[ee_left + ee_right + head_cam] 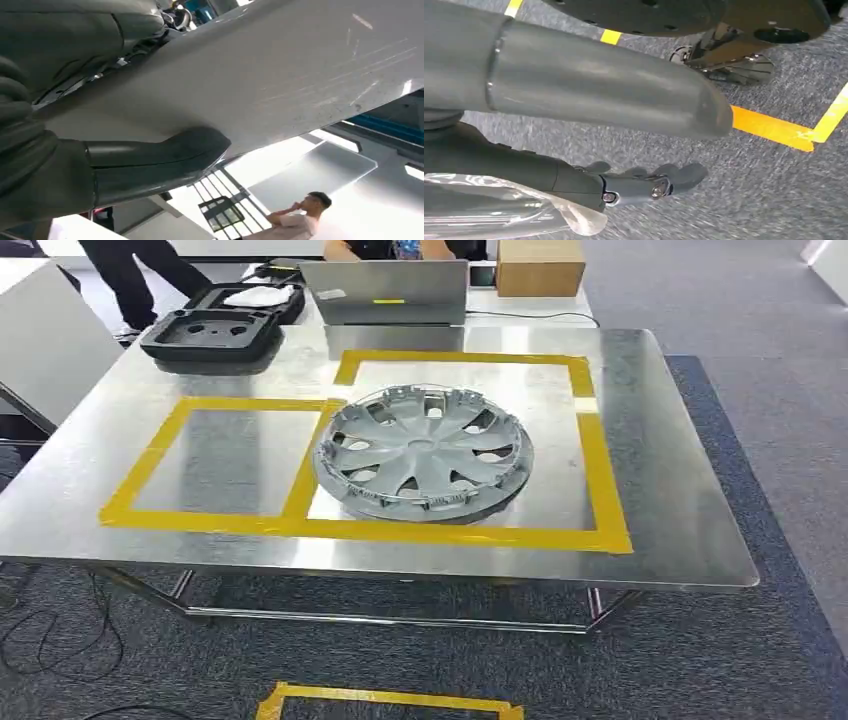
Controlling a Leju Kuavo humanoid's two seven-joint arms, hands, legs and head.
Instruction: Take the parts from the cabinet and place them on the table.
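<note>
Looking down from the head view at a steel table (660,440) marked with yellow tape rectangles (605,480). Seeing a grey hubcap (423,455) lying flat inside the bigger right-hand rectangle, with its left edge sitting over the tape strip dividing the two boxes. Also spotting a black foam tray (210,335) on the far left corner, an open laptop (385,292) at the far edge and a cardboard box (540,265) just beside it.

Switching to the left wrist view: left hand (75,165) with its thumb (165,155) laid flat against a big pale panel (280,65). Can't tell the state of the other fingers, or what that panel is. Person (295,220) in the background, hand up by the chin.

Moving to the right wrist view: right hand (549,170) hanging over grey carpet (749,190) with a yellow floor tape line (774,129). Dark fingers (674,176) stretched out straight, well apart from the thumb (614,90), gripping nothing.
</note>
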